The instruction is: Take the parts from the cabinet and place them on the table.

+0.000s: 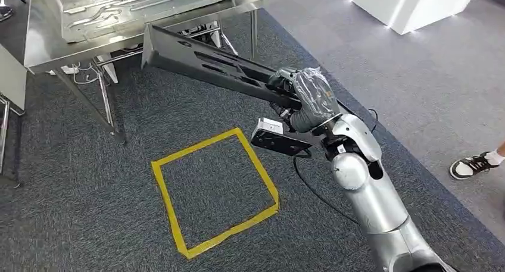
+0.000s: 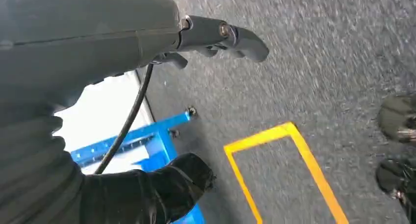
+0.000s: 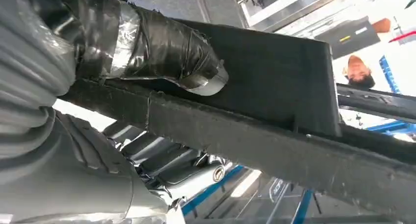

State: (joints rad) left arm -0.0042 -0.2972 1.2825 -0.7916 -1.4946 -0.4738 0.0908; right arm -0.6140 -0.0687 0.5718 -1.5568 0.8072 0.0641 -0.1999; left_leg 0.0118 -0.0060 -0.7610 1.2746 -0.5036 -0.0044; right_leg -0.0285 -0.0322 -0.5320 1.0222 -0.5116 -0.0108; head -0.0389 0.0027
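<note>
In the head view, your right hand [image 1: 305,96] gripped one end of a long black part [image 1: 208,61], fingers wrapped round it. The part ran out toward ten o'clock and hung in the air over the grey carpet [image 1: 89,212], its far end just short of the metal desk [image 1: 137,31] at eleven o'clock; you could not tell whether it touched the desk's edge. A yellow tape square [image 1: 214,191] lay on the carpet at seven o'clock of the hand, and a person's shoe [image 1: 471,165] stood at three o'clock. In the left wrist view, your left hand [image 2: 216,35] held nothing, its fingers loosely apart above the carpet, near the tape and a blue frame [image 2: 147,138]. In the right wrist view, your taped thumb [image 3: 167,50] pressed flat on the part's dark face.
</note>
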